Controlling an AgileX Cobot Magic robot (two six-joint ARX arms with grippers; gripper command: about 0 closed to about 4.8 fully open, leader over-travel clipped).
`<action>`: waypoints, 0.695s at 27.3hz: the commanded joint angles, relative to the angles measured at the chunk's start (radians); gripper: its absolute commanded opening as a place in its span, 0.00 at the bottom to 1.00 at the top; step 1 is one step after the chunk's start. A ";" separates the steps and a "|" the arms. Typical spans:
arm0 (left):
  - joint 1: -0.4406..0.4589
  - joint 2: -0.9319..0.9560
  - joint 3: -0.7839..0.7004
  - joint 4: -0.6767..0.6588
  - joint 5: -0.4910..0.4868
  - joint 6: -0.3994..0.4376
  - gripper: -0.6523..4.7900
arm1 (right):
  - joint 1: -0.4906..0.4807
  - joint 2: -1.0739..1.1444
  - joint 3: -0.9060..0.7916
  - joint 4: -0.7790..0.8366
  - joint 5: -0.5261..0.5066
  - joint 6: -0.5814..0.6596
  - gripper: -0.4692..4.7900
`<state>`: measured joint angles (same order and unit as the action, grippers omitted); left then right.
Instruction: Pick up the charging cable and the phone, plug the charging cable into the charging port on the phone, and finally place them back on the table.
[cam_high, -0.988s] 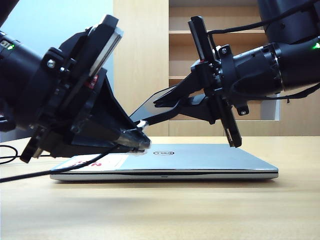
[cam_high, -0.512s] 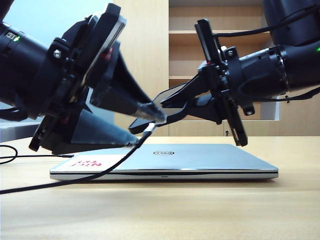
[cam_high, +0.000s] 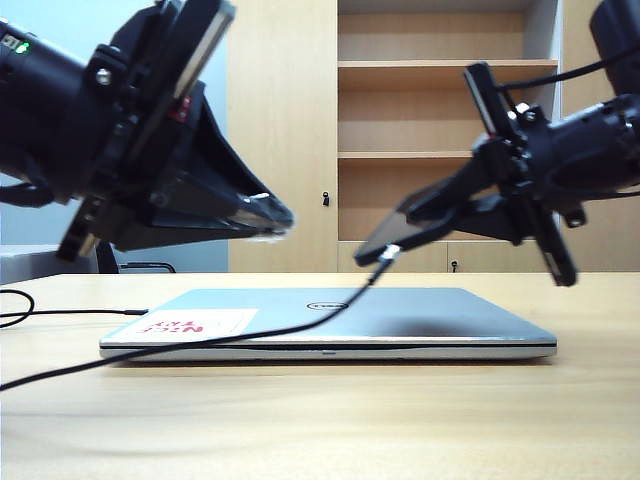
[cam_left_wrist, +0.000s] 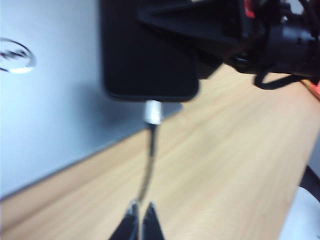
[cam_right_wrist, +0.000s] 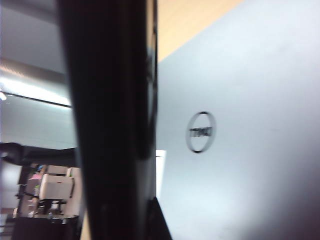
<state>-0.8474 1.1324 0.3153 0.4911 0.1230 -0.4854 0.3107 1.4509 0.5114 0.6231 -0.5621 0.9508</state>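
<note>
Holding the phone (cam_high: 400, 228) tilted over the laptop (cam_high: 330, 320), our right gripper (cam_high: 430, 215) stays clamped on it so the plug hangs seated in its low end. Cable (cam_high: 200, 345) trails left across the table (cam_high: 320, 420). Our left gripper (cam_high: 275, 222), fingers shut and empty, sits apart at left. Port itself is hidden by the plug; right wrist view is partly blocked.

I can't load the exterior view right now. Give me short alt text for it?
The charging cable is plugged into the phone, which the right gripper holds tilted above the closed silver laptop. The left gripper is shut, empty, hovering apart at left; the cable trails off across the table.
</note>
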 joint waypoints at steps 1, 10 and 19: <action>0.056 -0.035 0.017 -0.073 0.001 0.074 0.11 | -0.039 -0.040 0.034 -0.087 -0.034 -0.077 0.08; 0.240 -0.095 0.074 -0.208 0.001 0.211 0.11 | -0.261 -0.067 0.156 -0.536 -0.151 -0.279 0.08; 0.283 -0.095 0.091 -0.243 0.001 0.250 0.11 | -0.450 -0.021 0.224 -0.739 -0.146 -0.428 0.08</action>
<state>-0.5632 1.0405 0.4026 0.2424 0.1204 -0.2398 -0.1349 1.4277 0.7235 -0.1253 -0.6945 0.5488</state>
